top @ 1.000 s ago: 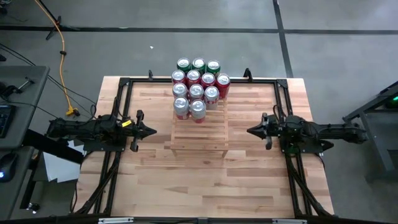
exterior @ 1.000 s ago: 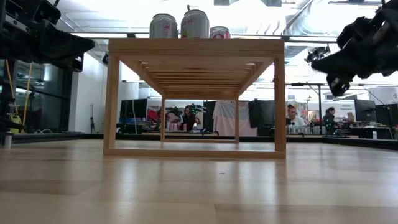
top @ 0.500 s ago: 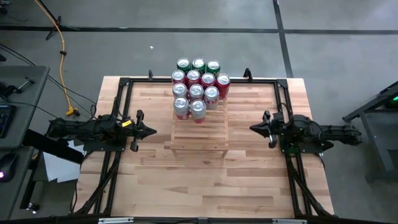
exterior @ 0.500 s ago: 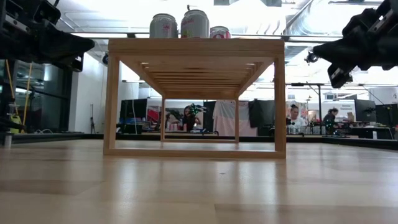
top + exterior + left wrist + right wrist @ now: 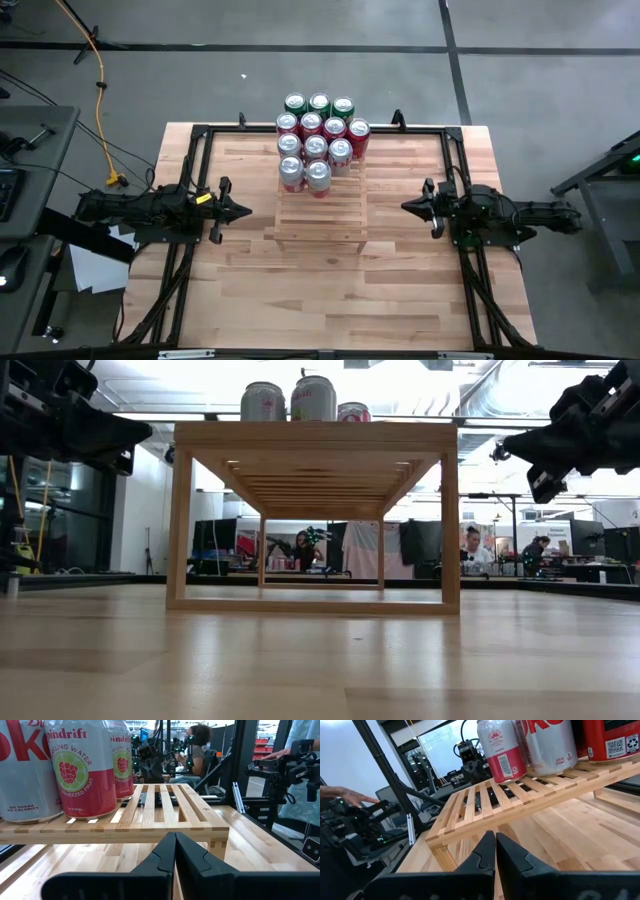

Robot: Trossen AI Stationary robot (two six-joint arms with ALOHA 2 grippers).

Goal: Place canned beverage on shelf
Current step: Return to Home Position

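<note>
The shelf point(image 5: 320, 215) stands at the middle of the tabletop point(image 5: 300, 290), its long sides running from 12 to 6 o'clock. The cans point(image 5: 318, 140) stand upright in a tight cluster on its 12 o'clock half. The green ones are in the farthest row, red ones come next, and silver-topped ones are nearest the shelf's centre.

The left hand point(image 5: 245, 210) hangs at 9 o'clock from the shelf, apart from it and pointing toward it. Its two fingers are pressed together along their whole length and hold nothing. Its wrist view looks across the slats to a pink-and-white can point(image 5: 82, 770) just beside a silver can point(image 5: 22, 770).

The right hand point(image 5: 403, 208) hangs at 3 o'clock from the shelf, also apart from it and pointing toward it. Its fingers meet tip to tip and are empty.

In the low view both arms are raised off the tabletop, at about the height of the shelf's top.
</note>
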